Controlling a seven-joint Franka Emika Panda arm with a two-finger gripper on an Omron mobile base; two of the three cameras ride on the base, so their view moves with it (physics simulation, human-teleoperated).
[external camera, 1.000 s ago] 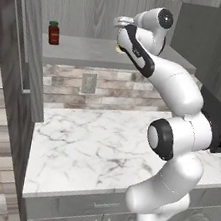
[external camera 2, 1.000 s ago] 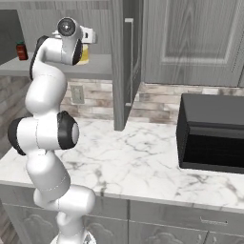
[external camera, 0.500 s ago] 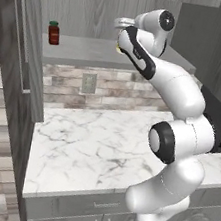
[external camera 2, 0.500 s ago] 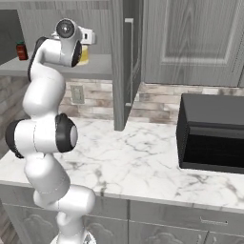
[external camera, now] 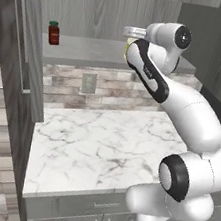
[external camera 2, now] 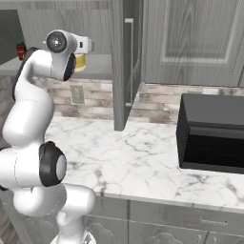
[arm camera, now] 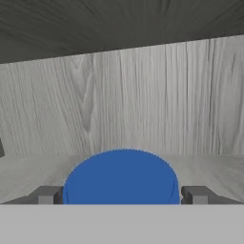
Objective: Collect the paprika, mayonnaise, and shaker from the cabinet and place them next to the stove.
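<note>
The end effector (arm camera: 123, 195) is spread wide inside the cabinet (external camera: 98, 9), its fingers (arm camera: 46, 195) flanking the blue lid of the mayonnaise (arm camera: 122, 177). The jar is held off the cabinet's shelf (external camera: 86, 50). The paprika (external camera: 54, 32) sits well apart at the shelf's left end, above the marble table (external camera: 102, 141).

In the hand view the mayonnaise (arm camera: 122, 177) showed just its blue lid, the jar below cut off at the bottom, and the tool's fingertips (arm camera: 47, 195) held it. In both base views the arm's hand covered nearly all of the jar. The paprika (external camera 2: 20, 49) stood half hidden behind the arm in the right base view.
</note>
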